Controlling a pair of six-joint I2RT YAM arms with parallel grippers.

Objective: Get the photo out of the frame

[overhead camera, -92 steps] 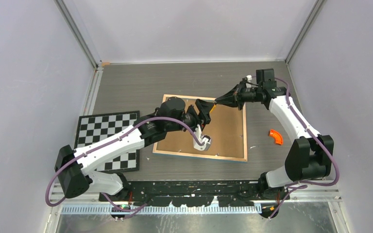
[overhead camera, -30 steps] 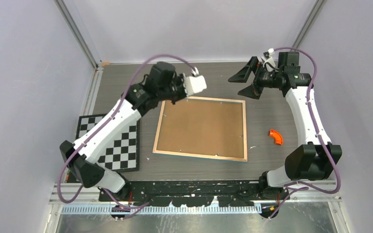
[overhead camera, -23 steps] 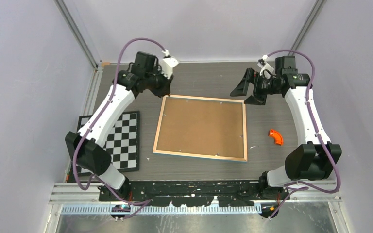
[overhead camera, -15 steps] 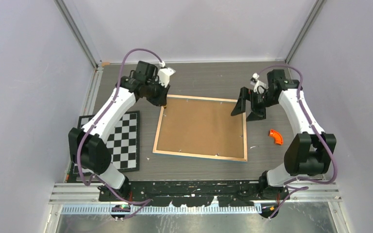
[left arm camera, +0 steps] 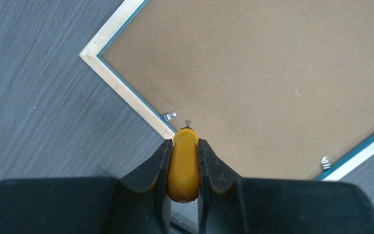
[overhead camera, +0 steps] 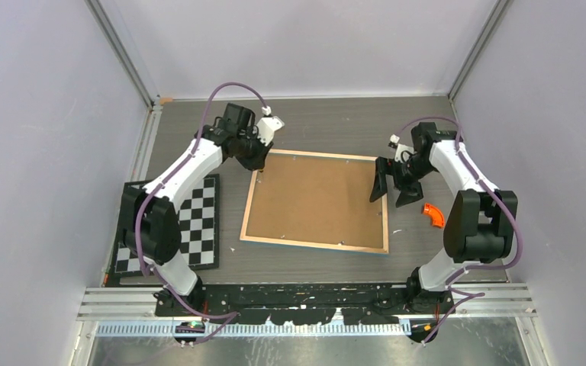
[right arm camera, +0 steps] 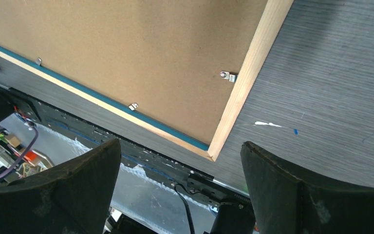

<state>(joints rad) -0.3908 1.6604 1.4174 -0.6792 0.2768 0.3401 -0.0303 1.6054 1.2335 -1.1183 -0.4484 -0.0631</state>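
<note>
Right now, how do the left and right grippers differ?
The left gripper is clamped on a yellow tool; the right gripper is wide open and empty. The left gripper is at the far left corner of the frame, by a metal tab; the right gripper is above its right edge. Both point down at the frame's brown back.

a dark grey, wood-grained tabletop (overhead camera: 313,122) fills the middle of the top view, closed in by plain pale lilac-grey panels: a left wall (overhead camera: 38,152), a back wall (overhead camera: 305,46) across the top and a right wall (overhead camera: 549,114). slanting aluminium posts (overhead camera: 122,53) mark the upper left and upper right corners. along the bottom runs a ribbed metal rail (overhead camera: 313,328), with a brushed steel sheet (overhead camera: 313,349) below it. the light is soft and even.
</note>
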